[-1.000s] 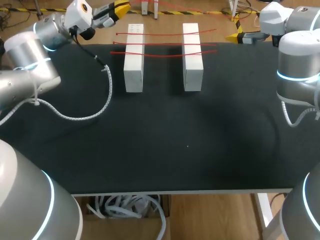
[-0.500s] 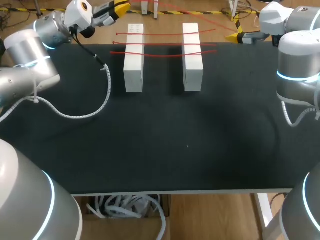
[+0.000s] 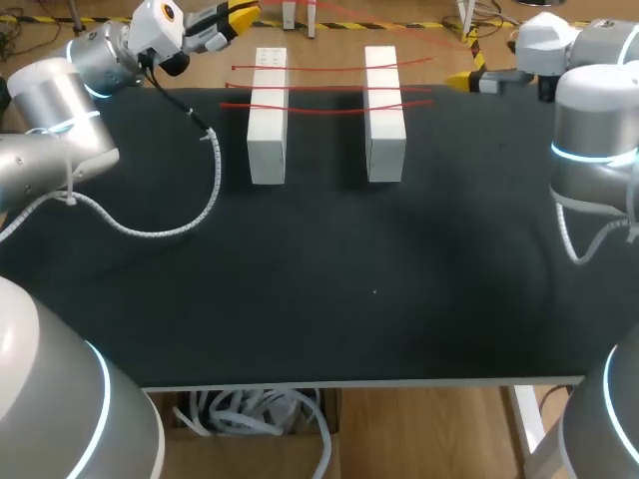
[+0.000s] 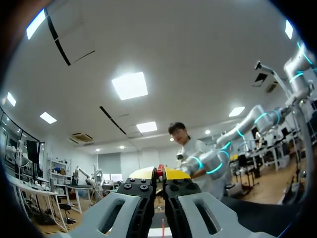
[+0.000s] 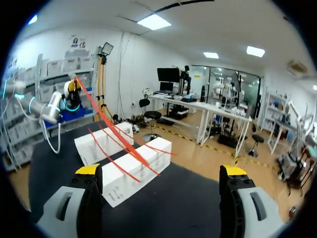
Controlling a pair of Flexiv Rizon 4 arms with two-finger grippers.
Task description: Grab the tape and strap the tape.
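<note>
Tape [image 5: 110, 128] is clamped in the left pincer [image 4: 159, 173] and stretched past the white blocks [image 5: 129, 178] toward the right pincer [image 5: 160, 171], spread apart.

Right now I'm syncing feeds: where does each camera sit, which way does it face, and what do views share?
Head view: above and behind, looking down on the table and white blocks; left arm and right arm at its sides.
Left wrist view: on the left wrist, pointing up into the room; left gripper shut on red tape.
Right wrist view: on the right wrist, facing across the table; right gripper open.
Shared: head and right wrist views show the blocks.
</note>
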